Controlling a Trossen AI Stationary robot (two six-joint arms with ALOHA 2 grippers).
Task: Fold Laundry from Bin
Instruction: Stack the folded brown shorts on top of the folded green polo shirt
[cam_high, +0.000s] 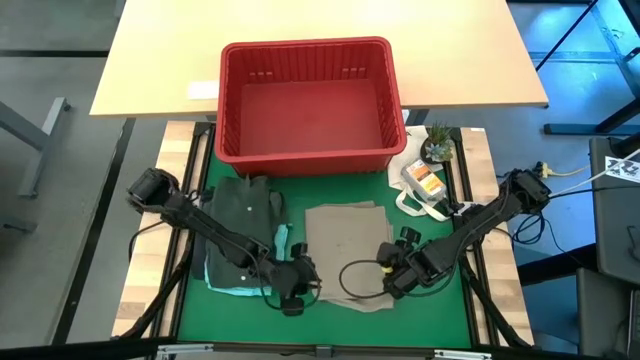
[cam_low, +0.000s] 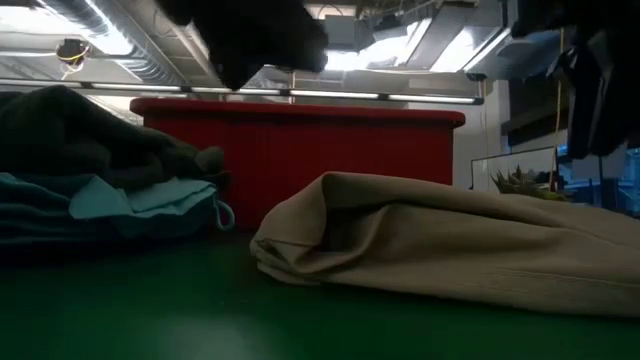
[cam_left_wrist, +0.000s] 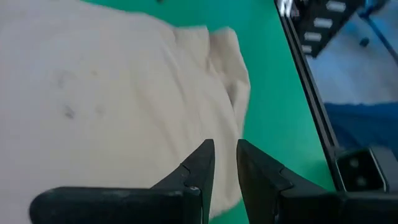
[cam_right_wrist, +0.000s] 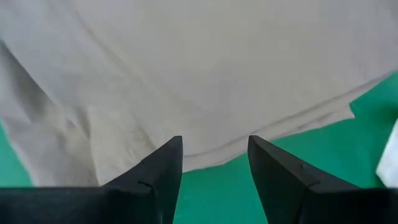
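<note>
Nearest, at 6 o'clock: beige-tan garment (cam_high: 345, 255) part-folded, left gripper (cam_high: 292, 291) narrowly apart, right gripper (cam_high: 392, 281) wider, both empty. Bin (cam_high: 310, 50) emptied (dark and teal pieces (cam_high: 240, 215) piled at 9 o'clock).

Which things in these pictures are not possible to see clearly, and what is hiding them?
- High view: parts of the side edges of the beige garment lie under the left gripper and the right gripper.
- High view: the teal garment is mostly covered by the dark garment and the left arm.
- Low view: the red bin shows only its outer wall, so its inside is hidden.
- Low view: both arms are cut off by the top edge.
</note>
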